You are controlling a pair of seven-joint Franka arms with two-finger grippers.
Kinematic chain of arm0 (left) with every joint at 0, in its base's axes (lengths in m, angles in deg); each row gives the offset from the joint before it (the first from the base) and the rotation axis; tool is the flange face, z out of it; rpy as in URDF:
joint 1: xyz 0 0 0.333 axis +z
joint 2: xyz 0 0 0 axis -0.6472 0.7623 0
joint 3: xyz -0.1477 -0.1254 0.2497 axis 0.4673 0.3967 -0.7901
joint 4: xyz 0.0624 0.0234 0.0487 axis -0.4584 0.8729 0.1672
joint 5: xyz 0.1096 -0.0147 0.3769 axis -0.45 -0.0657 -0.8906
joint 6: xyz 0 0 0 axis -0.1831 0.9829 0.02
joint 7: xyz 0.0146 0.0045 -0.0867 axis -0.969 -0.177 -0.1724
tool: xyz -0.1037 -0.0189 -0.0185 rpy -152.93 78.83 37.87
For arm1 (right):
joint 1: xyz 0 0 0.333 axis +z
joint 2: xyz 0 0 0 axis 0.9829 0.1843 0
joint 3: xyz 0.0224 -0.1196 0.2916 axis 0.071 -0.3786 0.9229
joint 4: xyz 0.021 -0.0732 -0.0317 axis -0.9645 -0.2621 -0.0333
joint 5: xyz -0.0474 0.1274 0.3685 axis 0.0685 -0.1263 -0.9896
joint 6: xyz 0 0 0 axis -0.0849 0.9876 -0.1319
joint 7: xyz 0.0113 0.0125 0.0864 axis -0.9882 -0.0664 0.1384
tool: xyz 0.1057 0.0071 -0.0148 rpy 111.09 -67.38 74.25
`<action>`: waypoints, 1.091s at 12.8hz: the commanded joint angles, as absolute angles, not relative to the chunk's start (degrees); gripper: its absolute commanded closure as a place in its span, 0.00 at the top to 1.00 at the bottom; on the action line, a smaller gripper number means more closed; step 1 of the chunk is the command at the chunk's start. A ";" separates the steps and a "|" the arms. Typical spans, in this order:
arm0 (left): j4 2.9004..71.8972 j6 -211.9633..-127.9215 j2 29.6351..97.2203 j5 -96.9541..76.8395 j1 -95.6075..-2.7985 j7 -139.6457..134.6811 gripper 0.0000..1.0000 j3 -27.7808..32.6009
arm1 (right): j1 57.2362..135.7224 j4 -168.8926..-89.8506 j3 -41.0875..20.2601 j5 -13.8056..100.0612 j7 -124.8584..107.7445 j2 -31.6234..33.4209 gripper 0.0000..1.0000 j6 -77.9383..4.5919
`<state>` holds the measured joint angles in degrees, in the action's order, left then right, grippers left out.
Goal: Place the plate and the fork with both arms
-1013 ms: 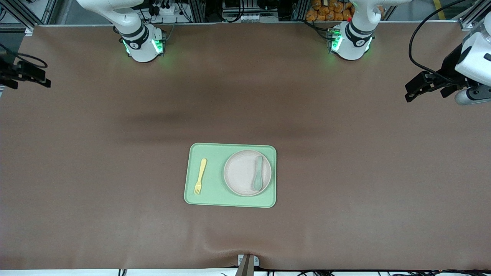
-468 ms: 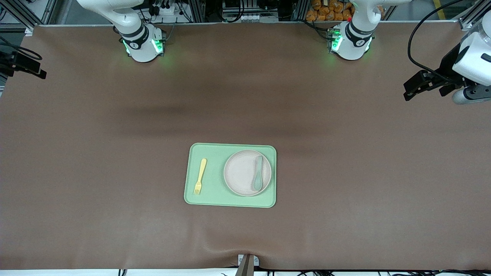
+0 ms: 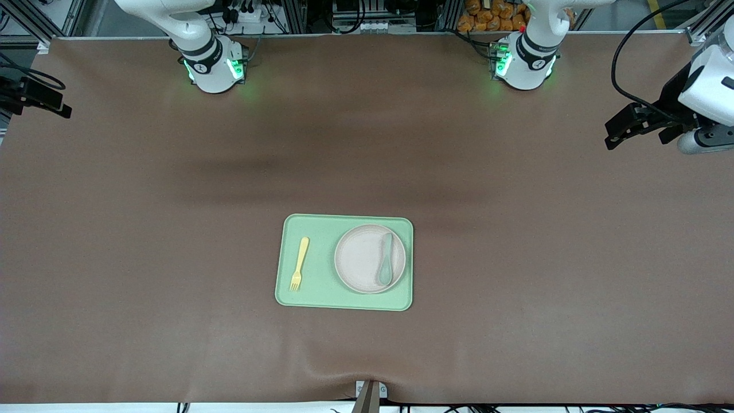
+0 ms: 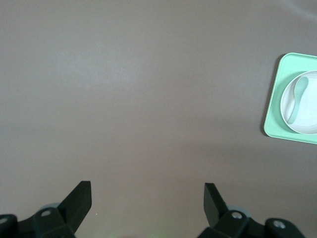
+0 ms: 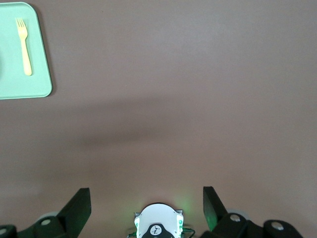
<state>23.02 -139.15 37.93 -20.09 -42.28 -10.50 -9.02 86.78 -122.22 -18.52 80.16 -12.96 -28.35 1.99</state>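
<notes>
The right gripper hangs high over the bare brown table at the right arm's end, its jaws spread wide with nothing between them; in the right wrist view its two black fingers stand well apart above the cloth. Near the middle of the table lies a light-green tray. The yellow fork rests flat on the tray's part toward the right arm's end, tines pointing toward the front camera. Beside it on the same tray sits the plate, with a teal spoon lying in it. The left gripper hovers over the table's edge at the left arm's end, jaws likewise spread and empty.
</notes>
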 commanded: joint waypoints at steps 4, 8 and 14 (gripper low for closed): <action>22.76 -137.33 36.93 -19.14 -41.82 -9.22 1.00 -9.24 | 86.59 -123.08 -18.32 81.20 -12.89 -29.60 1.00 1.51; 22.68 -137.33 37.01 -19.22 -41.82 -9.13 1.00 -9.24 | 82.58 -122.81 -14.05 81.12 -12.80 -29.25 1.00 1.51; 22.68 -137.42 37.02 -19.22 -41.82 -9.13 1.00 -9.15 | 78.06 -122.28 -8.92 81.20 -12.80 -29.25 1.00 1.34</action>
<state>22.78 -138.34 37.88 -20.09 -42.26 -10.44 -9.24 79.69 -122.12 -10.30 80.19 -12.95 -28.35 1.58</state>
